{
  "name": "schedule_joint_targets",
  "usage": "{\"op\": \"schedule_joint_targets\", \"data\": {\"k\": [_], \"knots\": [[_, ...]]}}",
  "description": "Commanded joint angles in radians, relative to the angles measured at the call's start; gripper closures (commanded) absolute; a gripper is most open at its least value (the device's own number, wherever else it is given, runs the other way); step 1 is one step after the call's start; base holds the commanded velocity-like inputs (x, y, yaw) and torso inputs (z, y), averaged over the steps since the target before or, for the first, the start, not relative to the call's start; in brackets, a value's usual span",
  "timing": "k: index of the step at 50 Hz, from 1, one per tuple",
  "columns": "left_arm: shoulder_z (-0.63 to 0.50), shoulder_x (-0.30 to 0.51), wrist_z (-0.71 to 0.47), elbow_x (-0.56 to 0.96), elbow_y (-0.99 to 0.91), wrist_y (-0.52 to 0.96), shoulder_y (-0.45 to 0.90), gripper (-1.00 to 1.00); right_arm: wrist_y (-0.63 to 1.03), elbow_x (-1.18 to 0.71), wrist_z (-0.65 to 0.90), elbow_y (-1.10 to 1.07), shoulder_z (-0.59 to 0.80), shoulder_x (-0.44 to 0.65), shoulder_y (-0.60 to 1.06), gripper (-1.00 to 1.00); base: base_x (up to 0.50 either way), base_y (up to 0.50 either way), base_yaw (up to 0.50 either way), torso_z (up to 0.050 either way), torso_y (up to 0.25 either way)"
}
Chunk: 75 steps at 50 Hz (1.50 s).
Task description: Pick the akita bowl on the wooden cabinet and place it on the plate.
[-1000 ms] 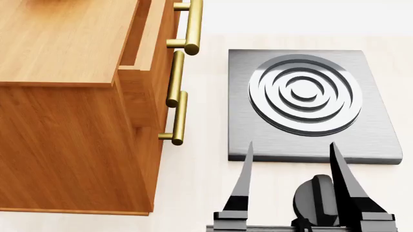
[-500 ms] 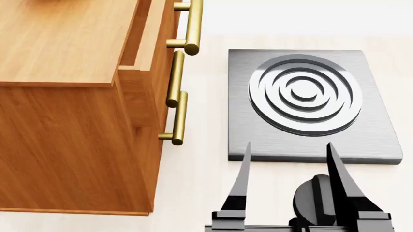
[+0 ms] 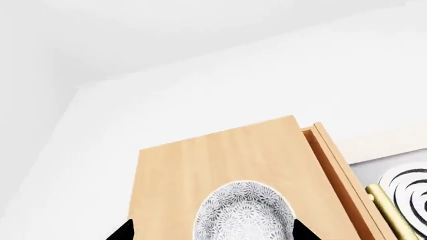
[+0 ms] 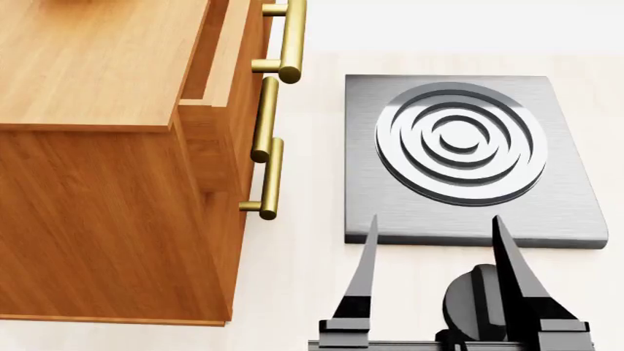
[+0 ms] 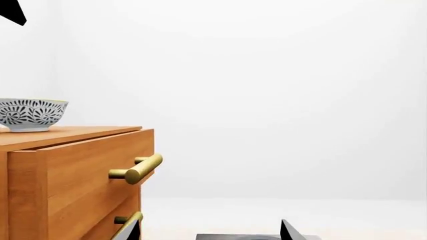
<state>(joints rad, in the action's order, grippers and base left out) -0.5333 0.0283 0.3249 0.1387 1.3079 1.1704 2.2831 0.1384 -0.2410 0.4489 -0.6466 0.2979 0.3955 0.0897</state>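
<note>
r gripper edged slightly back toward cam, jaws a bit narrower

Bowl sits on cabinet top; stove plate on floor to cabinet's right, w/ right gripper just before it.

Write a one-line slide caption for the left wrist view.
Left gripper open above the patterned bowl sitting on the wooden cabinet top, stove plate beside.

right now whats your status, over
Left pincer open above akita bowl, not gripping. Bowl sits on wooden cabinet. Right pincer open, empty, near stove plate. Stove plate in view.
</note>
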Motion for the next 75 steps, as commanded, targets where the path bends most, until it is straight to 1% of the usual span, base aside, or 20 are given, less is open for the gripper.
{"op": "schedule_joint_targets", "data": {"k": [1,3,4,6,12,14,18,19,20,31,34,37,39,44,47,48,49,56,68,75], "knots": [[0.281,0.021,-0.063,-0.09,0.001,0.06,-0.013,-1.0,-0.001,0.001,0.003,0.002,0.003,0.002,0.001,-1.0,0.0,0.0,0.0,0.0,0.0],[0.288,0.021,-0.05,-0.102,0.001,0.057,-0.014,-1.0,0.001,0.002,0.004,0.0,0.004,0.002,0.002,-1.0,0.0,0.0,0.0,0.0,0.0],[0.306,0.024,-0.078,-0.106,0.001,0.067,-0.013,-1.0,0.0,0.002,0.005,0.0,0.004,0.003,0.0,-1.0,0.0,0.0,0.0,0.0,0.0],[0.31,0.024,-0.07,-0.114,0.001,0.063,-0.015,-1.0,-0.002,0.001,0.005,0.002,0.004,0.003,0.0,-1.0,0.0,0.0,0.0,0.0,0.0],[0.284,0.024,-0.054,-0.139,0.001,0.059,-0.015,-1.0,-0.003,0.002,0.005,0.004,0.007,0.004,0.0,-1.0,0.0,0.0,0.0,0.0,0.0],[0.263,0.021,-0.041,-0.145,0.001,0.057,-0.016,-1.0,-0.004,0.002,0.006,0.004,0.006,0.004,0.0,-1.0,0.0,0.0,0.0,0.0,0.0],[0.139,0.005,0.028,-0.181,0.001,0.049,-0.028,-1.0,-0.007,0.0,0.006,0.008,0.007,0.005,0.0,-1.0,0.0,0.0,0.0,0.0,0.0],[0.137,0.006,0.02,-0.175,0.001,0.053,-0.029,-1.0,-0.007,0.0,0.005,0.009,0.007,0.005,0.0,-1.0,0.0,0.0,0.0,0.0,0.0],[0.093,0.001,0.039,-0.186,0.001,0.047,-0.035,-1.0,-0.009,0.0,0.005,0.012,0.008,0.004,0.0,-1.0,0.0,0.0,0.0,0.0,0.0],[0.098,0.012,-0.005,-0.141,0.001,0.053,-0.037,-1.0,-0.012,-0.005,0.005,0.016,0.01,0.005,0.002,-1.0,0.0,0.0,0.0,0.0,0.0],[0.141,0.019,-0.028,-0.121,0.001,0.055,-0.047,-1.0,-0.013,-0.005,0.005,0.019,0.012,0.005,0.002,-1.0,0.0,0.0,0.0,0.0,0.0],[0.14,0.016,-0.019,-0.127,0.001,0.049,-0.059,-1.0,-0.011,-0.005,0.006,0.018,0.012,0.006,0.003,-1.0,0.0,0.0,0.0,0.0,0.0],[0.183,0.023,-0.048,-0.114,0.001,0.049,-0.062,-1.0,-0.009,-0.004,0.007,0.016,0.012,0.008,0.004,-1.0,0.0,0.0,0.0,0.0,0.0],[0.2,0.03,-0.048,-0.125,0.001,0.043,-0.071,-1.0,-0.009,-0.004,0.008,0.021,0.013,0.008,0.005,-1.0,0.0,0.0,0.0,0.0,0.0],[0.185,0.031,-0.035,-0.135,0.001,0.046,-0.079,-1.0,-0.012,-0.004,0.008,0.023,0.013,0.008,0.004,-1.0,0.0,0.0,0.0,0.0,0.0],[0.148,0.026,-0.016,-0.152,0.001,0.046,-0.085,-1.0,-0.011,-0.001,0.009,0.024,0.015,0.008,0.005,-1.0,0.0,0.0,0.0,0.0,0.0],[0.147,0.028,-0.02,-0.15,0.001,0.046,-0.092,-1.0,-0.01,0.001,0.008,0.024,0.018,0.008,0.006,-1.0,0.0,0.0,0.0,0.0,0.0],[0.159,0.042,-0.071,-0.141,0.001,0.045,-0.094,-1.0,-0.015,0.004,0.009,0.033,0.02,0.008,0.006,-1.0,0.0,0.0,0.0,0.0,0.0],[0.159,0.044,-0.073,-0.138,0.001,0.007,-0.129,-1.0,-0.022,0.003,0.009,0.051,0.022,0.009,0.006,-1.0,0.0,0.0,0.0,0.0,0.0],[0.181,0.046,-0.102,-0.133,0.001,-0.015,-0.141,-1.0,-0.026,0.002,0.009,0.061,0.024,0.008,0.007,-1.0,0.0,0.0,0.0,0.0,0.0]]}}
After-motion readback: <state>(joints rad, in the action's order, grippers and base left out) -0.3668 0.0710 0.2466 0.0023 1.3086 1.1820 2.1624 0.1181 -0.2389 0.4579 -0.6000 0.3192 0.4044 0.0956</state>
